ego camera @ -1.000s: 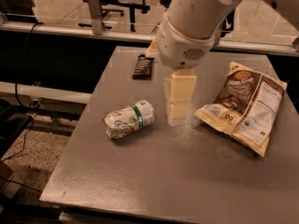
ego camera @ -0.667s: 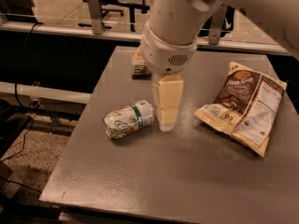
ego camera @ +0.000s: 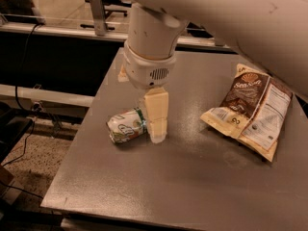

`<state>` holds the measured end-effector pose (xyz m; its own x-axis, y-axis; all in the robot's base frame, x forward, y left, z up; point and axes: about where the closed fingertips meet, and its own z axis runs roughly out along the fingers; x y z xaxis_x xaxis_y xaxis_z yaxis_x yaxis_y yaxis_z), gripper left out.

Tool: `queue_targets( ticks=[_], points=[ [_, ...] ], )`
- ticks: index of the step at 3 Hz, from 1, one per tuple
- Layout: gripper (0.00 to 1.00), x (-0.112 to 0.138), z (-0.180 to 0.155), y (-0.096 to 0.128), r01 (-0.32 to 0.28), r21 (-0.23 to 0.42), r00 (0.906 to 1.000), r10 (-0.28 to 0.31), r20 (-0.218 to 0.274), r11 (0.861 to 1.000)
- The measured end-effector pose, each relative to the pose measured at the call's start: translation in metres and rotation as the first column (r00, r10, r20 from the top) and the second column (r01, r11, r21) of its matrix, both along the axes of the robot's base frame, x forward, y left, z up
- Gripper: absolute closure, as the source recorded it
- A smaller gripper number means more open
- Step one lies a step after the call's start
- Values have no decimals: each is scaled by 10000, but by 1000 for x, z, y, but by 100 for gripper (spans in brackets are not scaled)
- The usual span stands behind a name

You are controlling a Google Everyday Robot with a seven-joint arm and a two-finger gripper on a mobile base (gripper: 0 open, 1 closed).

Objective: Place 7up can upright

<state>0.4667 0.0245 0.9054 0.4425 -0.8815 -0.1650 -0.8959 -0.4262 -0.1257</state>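
One grey counter (ego camera: 192, 186) carries everything. A brown-and-cream snack bag (ego camera: 250, 109) lies at the right. The hand (ego camera: 158, 133) stands mid-counter; apart or together, I cannot tell. The 7up can (ego camera: 126, 125) lies sideways against its left.

7up can (ego camera: 126, 126) on its side, beside hand (ego camera: 157, 134)

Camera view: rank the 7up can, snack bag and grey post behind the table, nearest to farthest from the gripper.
The gripper is down near the middle of the table.
1. 7up can, on its side, just picture-left of it.
2. snack bag, on the table's right part.
3. grey post, beyond the far edge, upper left.
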Motion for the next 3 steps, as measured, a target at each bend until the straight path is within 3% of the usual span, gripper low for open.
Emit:
queue_targets(
  ticks=[1,3],
  points=[
    [0,-3,-22,24,-674,-369,9976,667,-183,9970],
    [0,-5,-49,43,-1200,-762,9919,1163,-506,9898]
  ],
)
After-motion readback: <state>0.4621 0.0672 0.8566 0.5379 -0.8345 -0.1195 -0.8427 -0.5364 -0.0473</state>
